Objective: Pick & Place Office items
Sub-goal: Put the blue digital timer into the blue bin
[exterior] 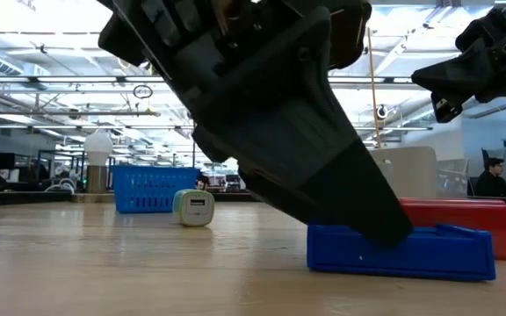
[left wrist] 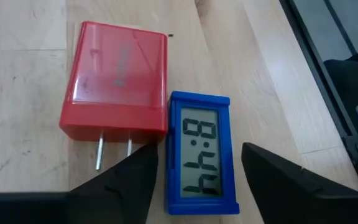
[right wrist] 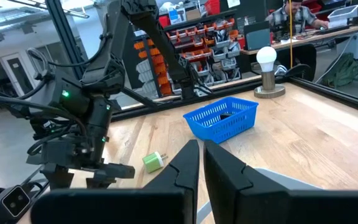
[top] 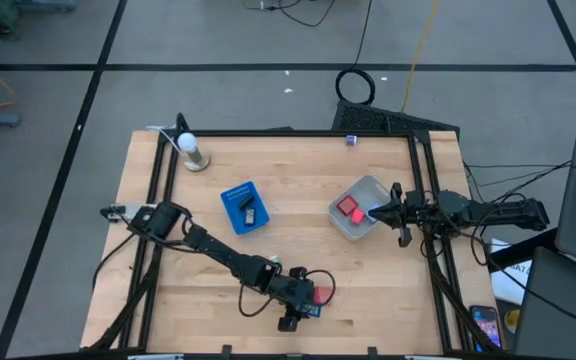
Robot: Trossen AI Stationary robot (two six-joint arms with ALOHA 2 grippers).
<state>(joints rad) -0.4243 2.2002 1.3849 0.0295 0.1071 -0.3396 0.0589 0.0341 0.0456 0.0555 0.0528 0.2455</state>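
Left end effector [left wrist: 194, 180] open over blue clock [left wrist: 202, 151] — bottom cropped (right's [right wrist: 201, 163] seemingly closed).

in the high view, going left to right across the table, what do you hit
lamp bulb on its stand → blue tray → left gripper → red block → clear tub holding a red item → right gripper
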